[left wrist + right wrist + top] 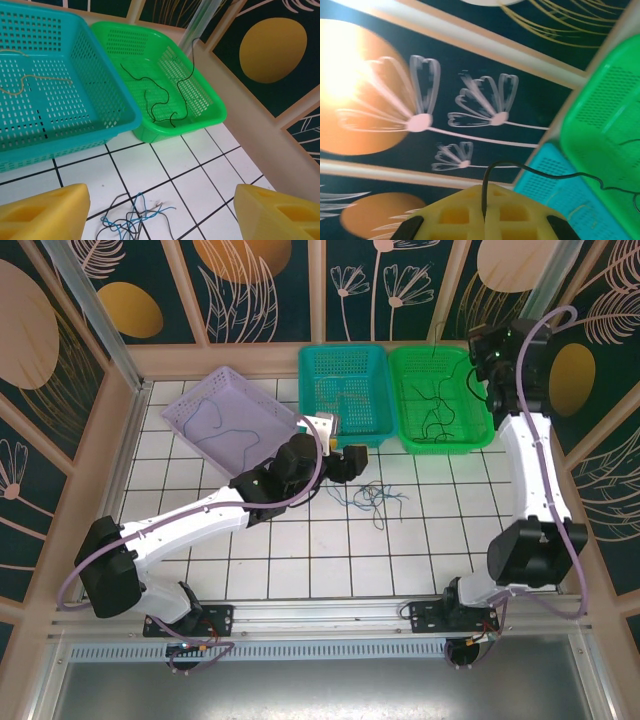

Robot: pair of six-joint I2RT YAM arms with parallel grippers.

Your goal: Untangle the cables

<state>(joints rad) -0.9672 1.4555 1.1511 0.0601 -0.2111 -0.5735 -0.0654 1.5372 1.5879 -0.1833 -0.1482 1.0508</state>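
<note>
A small tangle of blue and black cables lies on the white tiled table; in the left wrist view the tangle sits low between my yellow fingers. My left gripper hovers open just above and left of it, touching nothing. My right gripper is shut on a thin black cable that trails toward the green basket. That gripper is raised over the green basket's far right corner.
Three baskets stand in a row at the back: a purple one holding a blue cable, a teal one holding a pale cable, and the green one holding black cables. A wooden frame borders the table.
</note>
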